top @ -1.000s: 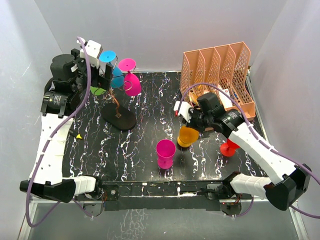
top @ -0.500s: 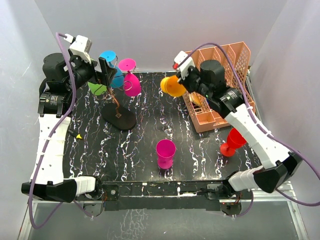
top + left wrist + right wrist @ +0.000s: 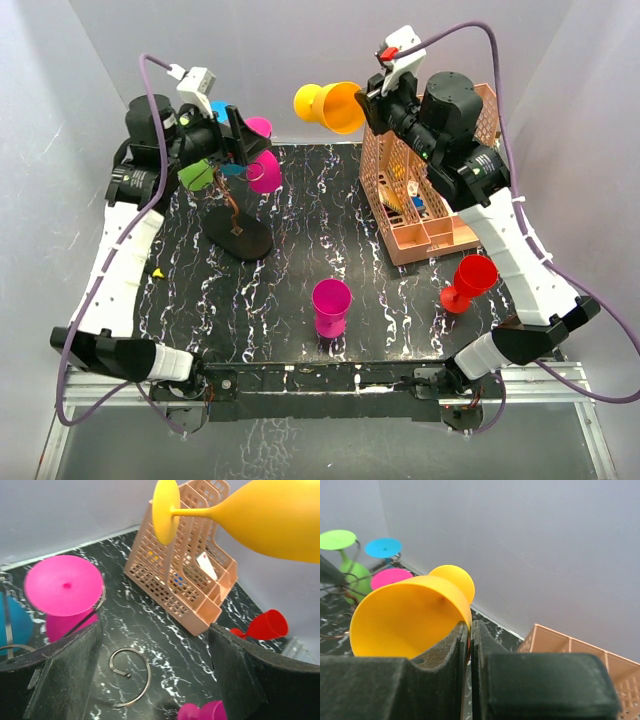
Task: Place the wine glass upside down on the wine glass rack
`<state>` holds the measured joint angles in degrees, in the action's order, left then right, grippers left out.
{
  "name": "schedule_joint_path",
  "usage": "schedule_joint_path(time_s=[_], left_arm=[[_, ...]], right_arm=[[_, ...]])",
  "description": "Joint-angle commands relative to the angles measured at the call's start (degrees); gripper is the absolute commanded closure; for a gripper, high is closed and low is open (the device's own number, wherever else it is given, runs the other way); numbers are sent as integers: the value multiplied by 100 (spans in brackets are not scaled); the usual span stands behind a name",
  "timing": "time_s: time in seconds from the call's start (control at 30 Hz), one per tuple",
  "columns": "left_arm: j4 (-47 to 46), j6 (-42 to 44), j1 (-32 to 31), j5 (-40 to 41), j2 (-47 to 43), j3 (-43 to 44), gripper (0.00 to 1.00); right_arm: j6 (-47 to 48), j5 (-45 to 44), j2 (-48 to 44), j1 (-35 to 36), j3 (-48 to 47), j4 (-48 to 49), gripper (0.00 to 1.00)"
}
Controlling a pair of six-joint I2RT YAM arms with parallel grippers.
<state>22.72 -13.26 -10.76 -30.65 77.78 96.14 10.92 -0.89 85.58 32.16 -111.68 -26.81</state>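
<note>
Wine glass (image 3: 335,105): orange, held on its side in the air, upper middle of the top view, foot pointing left toward the rack.
Right gripper (image 3: 368,98): pinched onto the bowl's rim (probably so stem and foot stay free to slide into a wire arm).
Left gripper (image 3: 155,655): jaws wide, holding nothing, upper left beside the rack's top.
Wine glass rack (image 3: 240,238): upper left; green, blue and pink glasses hang bowl-down from its arms, and one wire ring (image 3: 131,677) is empty.
Progress: glass not yet hung.
</note>
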Motion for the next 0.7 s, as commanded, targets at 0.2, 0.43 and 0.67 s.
schedule_joint_path(time_s=[0.2, 0.43, 0.67], left_arm=[[-616, -1174, -355, -732, 498, 226, 22], [-678, -1259, -351, -715, 552, 115, 28], [-726, -1356, -354, -792, 538, 88, 43]], right_arm=[[-936, 1255, -160, -91, -422, -120, 92], [-1021, 1728, -177, -188, -513, -254, 92], [-1098, 2023, -277, -338, -518, -306, 92]])
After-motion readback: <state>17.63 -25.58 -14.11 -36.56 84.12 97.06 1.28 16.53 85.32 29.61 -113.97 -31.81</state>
